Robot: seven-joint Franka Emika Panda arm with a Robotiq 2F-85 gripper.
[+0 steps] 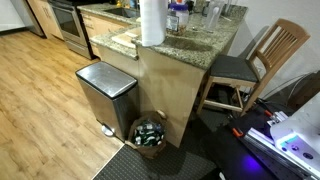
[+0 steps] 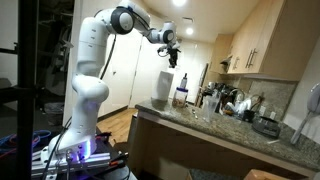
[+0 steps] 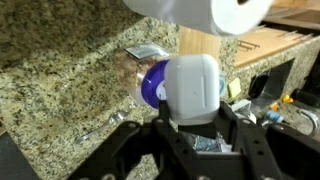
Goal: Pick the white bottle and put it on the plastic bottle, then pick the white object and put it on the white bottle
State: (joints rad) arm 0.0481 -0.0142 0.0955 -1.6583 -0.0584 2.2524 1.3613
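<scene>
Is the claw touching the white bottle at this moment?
Touching. The wrist view shows the white bottle clamped inside the claw, with no gap visible on either side of it.

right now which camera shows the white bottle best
wrist view: the white bottle fills the centre, clamped in the gripper. in an exterior view it's too small to make out at the raised gripper; the view onto the granite counter misses it

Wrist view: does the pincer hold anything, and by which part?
The pincer holds the white bottle, clamped on its two sides at the end nearest the camera.
</scene>
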